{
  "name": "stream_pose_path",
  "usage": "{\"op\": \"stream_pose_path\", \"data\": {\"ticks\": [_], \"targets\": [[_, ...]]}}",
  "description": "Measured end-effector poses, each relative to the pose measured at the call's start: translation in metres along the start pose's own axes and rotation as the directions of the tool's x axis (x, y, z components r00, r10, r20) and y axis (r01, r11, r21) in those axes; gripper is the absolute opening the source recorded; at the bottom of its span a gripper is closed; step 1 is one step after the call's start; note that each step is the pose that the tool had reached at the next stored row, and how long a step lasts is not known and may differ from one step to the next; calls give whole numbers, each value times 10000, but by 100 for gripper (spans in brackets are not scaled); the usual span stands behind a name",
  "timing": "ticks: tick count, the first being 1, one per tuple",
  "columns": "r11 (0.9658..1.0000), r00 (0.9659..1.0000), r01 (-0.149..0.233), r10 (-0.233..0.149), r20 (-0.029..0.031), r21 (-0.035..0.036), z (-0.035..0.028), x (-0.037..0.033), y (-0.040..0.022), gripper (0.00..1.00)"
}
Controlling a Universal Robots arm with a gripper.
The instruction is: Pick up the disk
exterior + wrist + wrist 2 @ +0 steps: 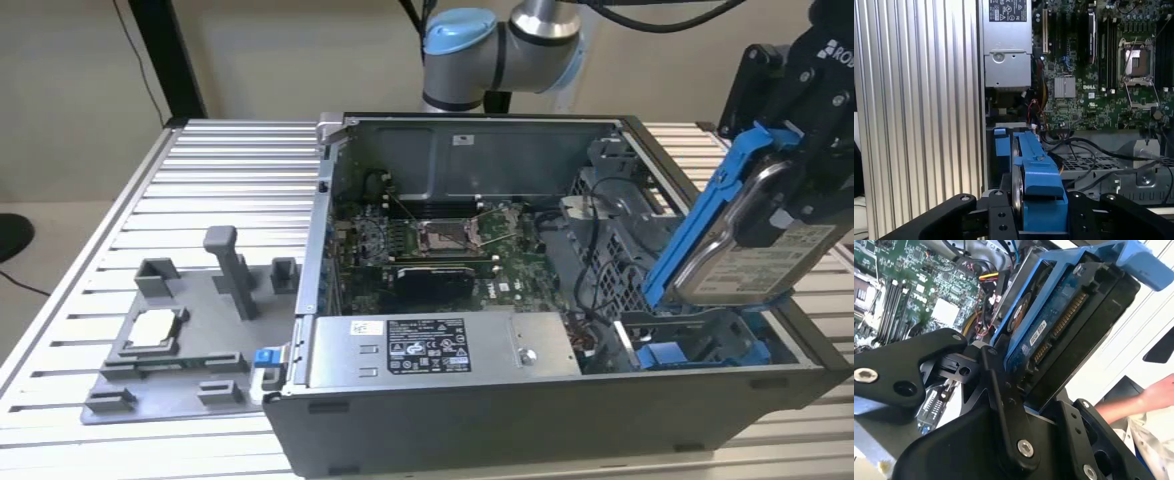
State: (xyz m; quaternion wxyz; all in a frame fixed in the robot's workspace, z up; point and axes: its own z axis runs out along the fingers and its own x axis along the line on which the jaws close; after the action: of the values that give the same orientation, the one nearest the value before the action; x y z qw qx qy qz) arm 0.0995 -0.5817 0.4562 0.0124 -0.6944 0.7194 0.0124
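Ribbed aluminium slats make up the tabletop (200,180), and on it an opened computer case (534,420) lies on its side with the motherboard (441,240) facing up. Off to the exterior view's left sits a grey fixture tray (187,340) with a small silver processor chip (151,327) in it. At the case's end nearest the tabletop's edge on the exterior view's right, the black pincer (801,150) is closed onto the disk (747,260), its fingers pressed to the two broad faces. The disk in its blue carrier bracket (707,200) is lifted out above the drive bay (694,345), its long axis standing upright. Its connector end shows in the second wrist view (1064,325). A person's hand (1149,395) is nearby.
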Motion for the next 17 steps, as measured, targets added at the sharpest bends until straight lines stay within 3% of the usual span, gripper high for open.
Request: {"op": "stream_pose_path", "data": {"ticks": [13,17], "targets": [[10000,10000,2,-2,4,1,205,7,-13,0],[10000,10000,2,-2,31,0,265,8,-31,0]]}}
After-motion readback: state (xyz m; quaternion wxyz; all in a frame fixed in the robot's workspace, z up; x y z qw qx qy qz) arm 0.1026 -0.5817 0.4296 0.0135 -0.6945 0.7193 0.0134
